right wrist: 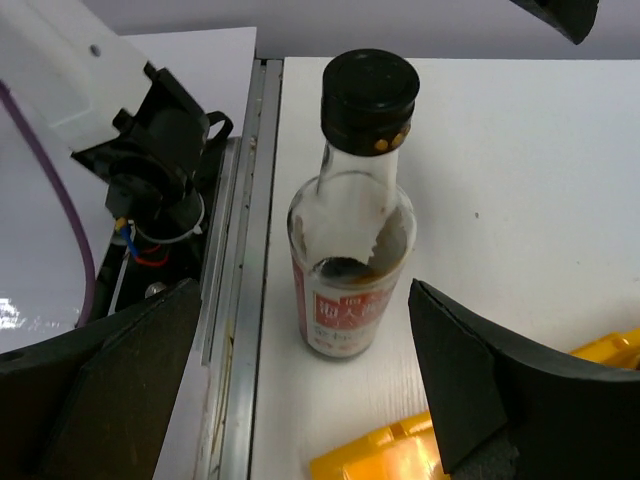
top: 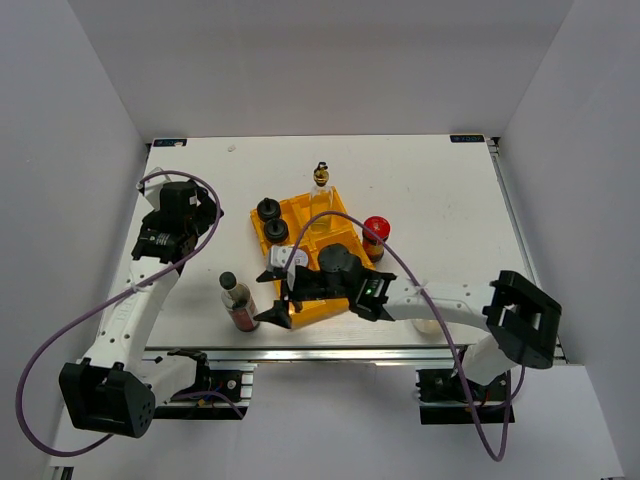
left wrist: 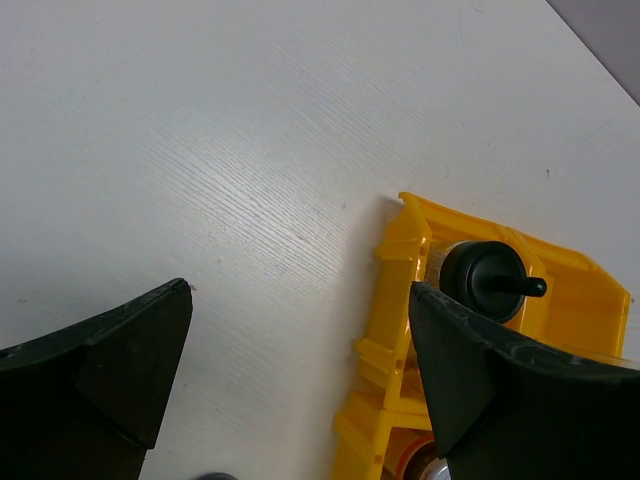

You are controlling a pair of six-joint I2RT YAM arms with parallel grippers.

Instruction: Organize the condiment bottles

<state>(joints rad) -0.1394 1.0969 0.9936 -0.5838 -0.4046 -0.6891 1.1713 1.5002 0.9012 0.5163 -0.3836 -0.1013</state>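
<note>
White walls close in a white bench (top: 440,190), and a yellow tray (top: 335,205) sits mid-bench. The step in hand looks like the pickup of the sauce bottle (right wrist: 352,215). It stands upright on bare bench just left of the tray's near corner, close to the front edge. The right jaws are spread wide and grasp nothing. The wrist view shows the bottle ahead of the fingers (right wrist: 455,360), not yet between them.

The next move, as I judge it, is to ease forward until the glass body sits between the fingers, then clench below the neck. After that comes a lift high enough to clear the tray wall. The bottle is tall and narrow, so a nudge from one finger could tip it.

Room is tight on one side: the bench edge and its metal rail (right wrist: 235,300) run just beside the bottle. There is open bench to the far left of it.

The left jaws are also released and empty, over bare bench beside the tray's corner, well apart from the bottle. Two black-lidded jars (top: 268,209) already sit in the tray's left side. A gold-topped bottle (top: 321,178) stands at its far edge, and a red-lidded jar (top: 375,230) waits just outside its right wall. The right arm (top: 440,300) hides the near compartments, so I cannot tell which is free.
</note>
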